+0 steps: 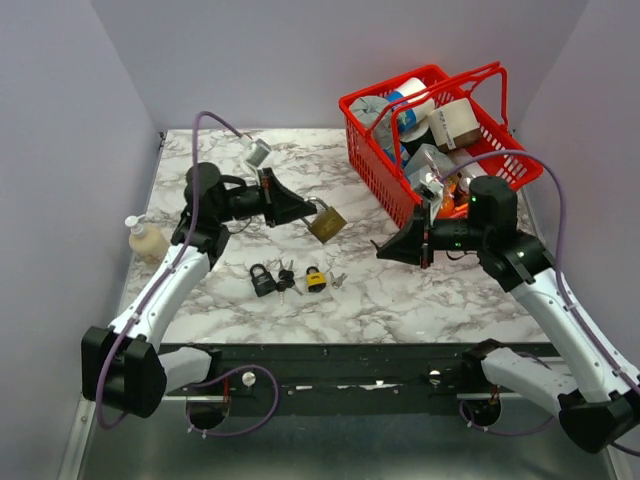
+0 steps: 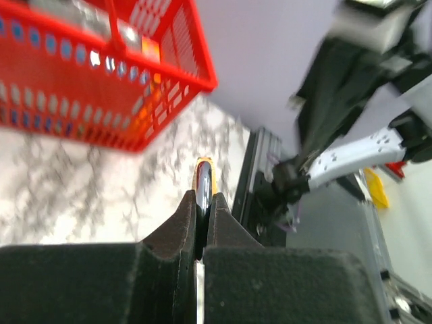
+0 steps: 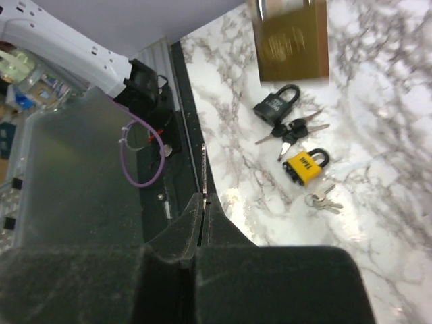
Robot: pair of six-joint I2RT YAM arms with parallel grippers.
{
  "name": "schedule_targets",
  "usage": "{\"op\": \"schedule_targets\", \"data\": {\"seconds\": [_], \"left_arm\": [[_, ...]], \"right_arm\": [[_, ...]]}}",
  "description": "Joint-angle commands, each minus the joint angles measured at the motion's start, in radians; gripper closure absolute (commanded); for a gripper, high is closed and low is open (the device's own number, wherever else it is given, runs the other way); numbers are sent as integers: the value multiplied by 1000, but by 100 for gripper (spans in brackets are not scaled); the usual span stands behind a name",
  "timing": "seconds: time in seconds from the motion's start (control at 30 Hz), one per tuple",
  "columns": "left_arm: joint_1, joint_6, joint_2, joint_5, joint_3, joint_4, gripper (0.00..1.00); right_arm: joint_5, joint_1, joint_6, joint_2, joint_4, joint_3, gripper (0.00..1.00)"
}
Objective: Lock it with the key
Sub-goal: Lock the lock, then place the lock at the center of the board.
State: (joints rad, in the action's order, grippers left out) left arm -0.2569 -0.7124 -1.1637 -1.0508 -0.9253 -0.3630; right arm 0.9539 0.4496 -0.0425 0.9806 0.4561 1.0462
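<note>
Pinched in the left claw [image 2: 202, 201], the padlock [image 1: 328, 222] has a dull brushed-brass body and a glossy chromed shackle [image 2: 202, 177]. The claw's fingers [image 2: 177, 229] are matt black and grainy. The right claw [image 3: 204, 201] has the same matt black finish and grips a thin bare-metal key [image 3: 204, 172]. Beneath both claws the table [image 1: 420, 290] is smooth, marble-patterned and faintly shiny. Behind the right claw is a glossy red plastic basket [image 1: 375, 160].

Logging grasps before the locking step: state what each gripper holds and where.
Left gripper pinches the brass padlock by its shackle. Right gripper is shut on what looks like a key, seen edge-on.
</note>
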Motion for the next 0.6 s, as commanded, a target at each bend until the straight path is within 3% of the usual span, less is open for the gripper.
{"op": "schedule_targets", "data": {"seconds": [0.0,0.07,0.13,0.17,0.27,0.47,0.57], "left_arm": [[-159,241,-82,3,19,248,100],[-224,203,-152,-3,45,161,100],[-257,77,-224,-31,101,-21,100],[-268,-56,-307,-50,108,-182,100],[-303,-160,-471,-52,83,-338,100],[-317,-220,-773,-81,-110,-329,100],[-317,-173,-849,-78,-176,-250,100]], "right_arm": [[-76,-9,104,-60,154,95,99],[-104,-9,144,-72,174,104,99],[-128,-9,151,-76,182,109,99],[-130,-9,167,-79,184,110,99],[-155,-9,176,-82,181,109,99],[-147,-9,181,-83,187,100,99],[-156,-9,193,-85,197,94,99]]}}
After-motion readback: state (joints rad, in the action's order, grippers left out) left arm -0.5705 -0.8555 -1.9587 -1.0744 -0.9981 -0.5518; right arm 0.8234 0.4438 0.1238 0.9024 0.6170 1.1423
